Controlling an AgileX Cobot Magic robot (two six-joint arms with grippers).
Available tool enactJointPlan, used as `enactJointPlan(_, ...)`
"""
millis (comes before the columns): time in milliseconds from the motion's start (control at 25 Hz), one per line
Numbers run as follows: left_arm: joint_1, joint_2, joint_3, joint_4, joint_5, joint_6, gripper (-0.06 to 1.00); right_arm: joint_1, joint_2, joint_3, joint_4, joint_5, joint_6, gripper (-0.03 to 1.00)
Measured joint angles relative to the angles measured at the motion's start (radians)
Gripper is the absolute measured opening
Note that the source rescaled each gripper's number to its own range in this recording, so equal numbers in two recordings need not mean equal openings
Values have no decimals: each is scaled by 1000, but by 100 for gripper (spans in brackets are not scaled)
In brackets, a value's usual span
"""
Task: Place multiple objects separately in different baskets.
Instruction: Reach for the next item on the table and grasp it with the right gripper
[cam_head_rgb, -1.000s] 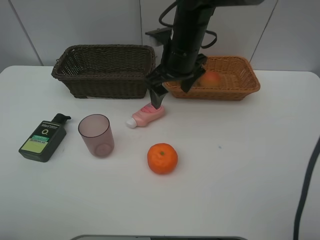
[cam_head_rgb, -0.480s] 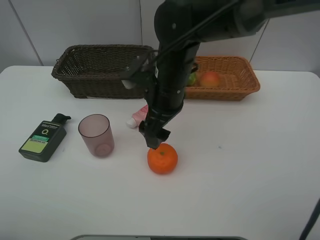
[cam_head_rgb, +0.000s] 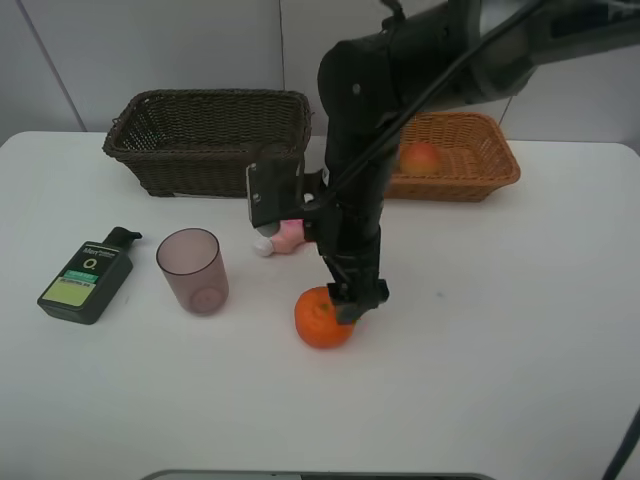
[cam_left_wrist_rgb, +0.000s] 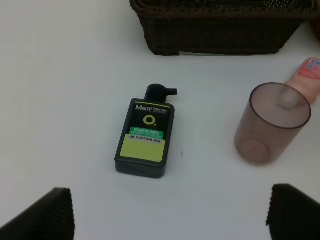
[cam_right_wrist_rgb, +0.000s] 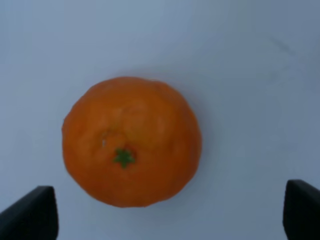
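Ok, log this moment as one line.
right claw: open, over orange | left claw: open, facing pump bottle | peach: in tan basket | cup, pink bottle: on table

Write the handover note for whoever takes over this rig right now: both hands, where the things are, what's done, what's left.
The right hand is open and empty, poised over the orange, not gripping it.
The left hand is open and empty, facing the pump bottle from a distance.
Done: the peach-like fruit lies in the tan basket; the arm hides part of that basket.
On the table: orange, pink bottle lying down, mauve cup upright, pump bottle lying flat.
The dark basket shows nothing inside.
Left: orange first, then probably bottles and cup to the dark basket.
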Motion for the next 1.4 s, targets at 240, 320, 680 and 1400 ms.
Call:
enactJointPlan(240, 0, 0, 0, 0, 0, 0, 99, 0, 0, 26, -1, -37, -51, 100)
enactJointPlan(320, 0, 0, 0, 0, 0, 0, 99, 0, -1, 33, -1, -67, -51, 100)
enactJointPlan(680, 0, 0, 0, 0, 0, 0, 99, 0, -1, 93, -23, -142, -54, 100)
enactJointPlan(1400, 0, 0, 0, 0, 0, 0, 99, 17, 87, 95, 21, -219, -55, 100)
